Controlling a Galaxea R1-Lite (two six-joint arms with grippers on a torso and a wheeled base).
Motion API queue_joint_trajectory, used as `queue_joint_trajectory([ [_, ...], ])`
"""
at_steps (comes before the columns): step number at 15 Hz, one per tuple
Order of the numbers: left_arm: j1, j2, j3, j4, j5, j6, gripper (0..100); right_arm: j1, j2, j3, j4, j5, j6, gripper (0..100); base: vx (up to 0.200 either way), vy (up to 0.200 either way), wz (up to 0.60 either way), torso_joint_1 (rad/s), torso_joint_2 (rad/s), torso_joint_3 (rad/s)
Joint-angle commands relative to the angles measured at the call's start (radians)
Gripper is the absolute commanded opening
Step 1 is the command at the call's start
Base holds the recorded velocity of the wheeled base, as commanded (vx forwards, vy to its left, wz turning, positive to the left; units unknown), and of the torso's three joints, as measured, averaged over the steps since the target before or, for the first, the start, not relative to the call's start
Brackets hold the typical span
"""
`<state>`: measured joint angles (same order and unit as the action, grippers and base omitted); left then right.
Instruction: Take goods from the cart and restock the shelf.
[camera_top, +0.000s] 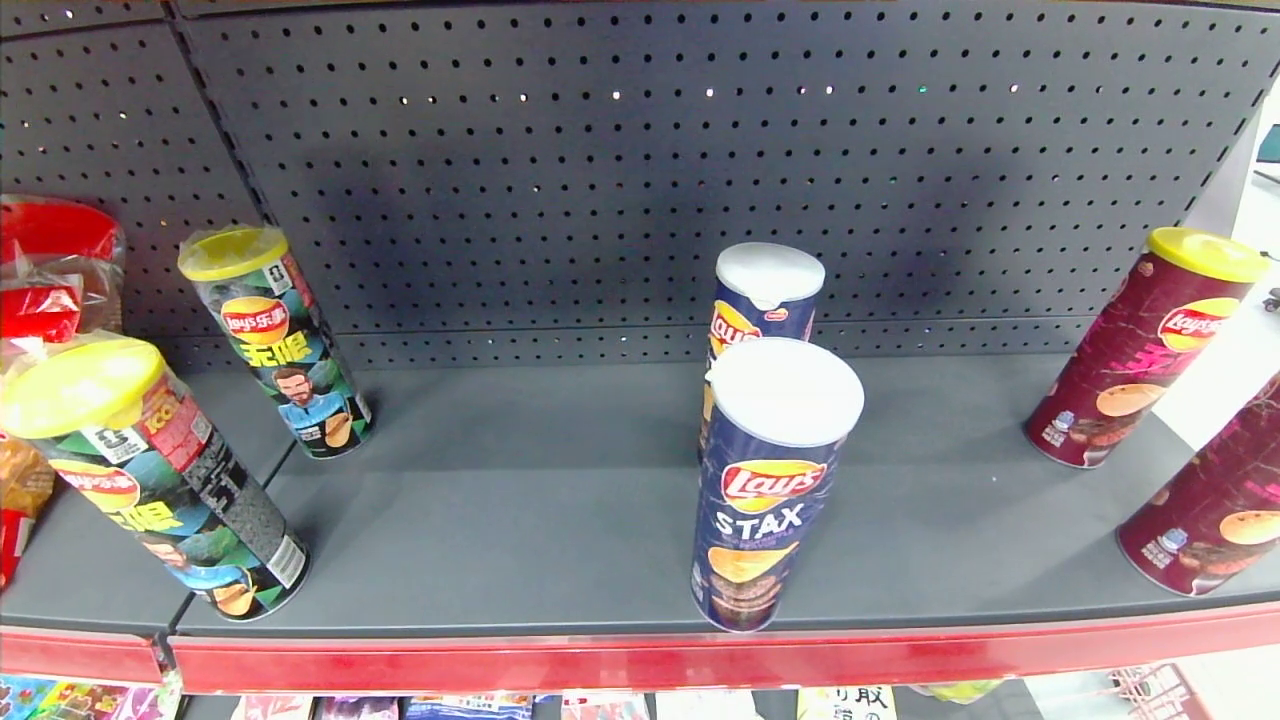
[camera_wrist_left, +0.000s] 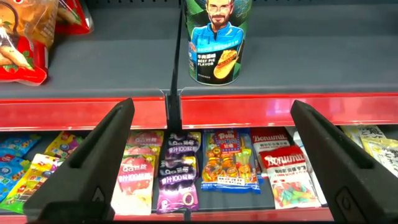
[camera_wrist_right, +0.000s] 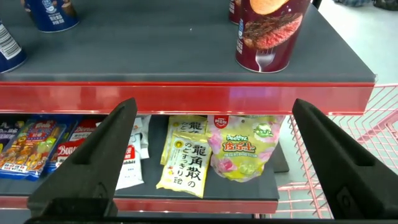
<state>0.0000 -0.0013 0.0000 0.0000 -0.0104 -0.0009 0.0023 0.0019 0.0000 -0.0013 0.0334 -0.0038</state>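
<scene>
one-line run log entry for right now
left gripper: open, empty | right gripper: open, empty | both facing shelf front | on shelf: green cans, blue cans, maroon cans, two each, standing

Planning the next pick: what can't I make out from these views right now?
- Cart: cut off at the right wrist view's edge; its goods are out of frame.
- Rear blue can: head view, lower part hidden by the front blue can.
- Front maroon can: head view, top cut off by the edge.
</scene>
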Motion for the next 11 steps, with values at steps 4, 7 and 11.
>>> queue_joint_trajectory([
  [4, 0.0, 0.001, 0.0, 0.0, 0.001, -0.001, 100, 0.001, 0.0, 0.0, 0.0, 0.0, -0.001, 100, -0.2, 0.0, 0.0, 0.009, 0.0, 0.004],
  [7, 0.0, 0.001, 0.0, 0.0, 0.001, -0.001, 100, -0.001, 0.0, 0.0, 0.0, -0.006, -0.001, 100, 0.0, 0.0, 0.0, 0.0, 0.0, 0.0],
  [11, 0.0, 0.001, 0.0, 0.0, 0.001, -0.001, 100, -0.001, 0.0, 0.0, 0.0, -0.007, -0.001, 100, 0.0, 0.0, 0.0, 0.0, 0.0, 0.0],
])
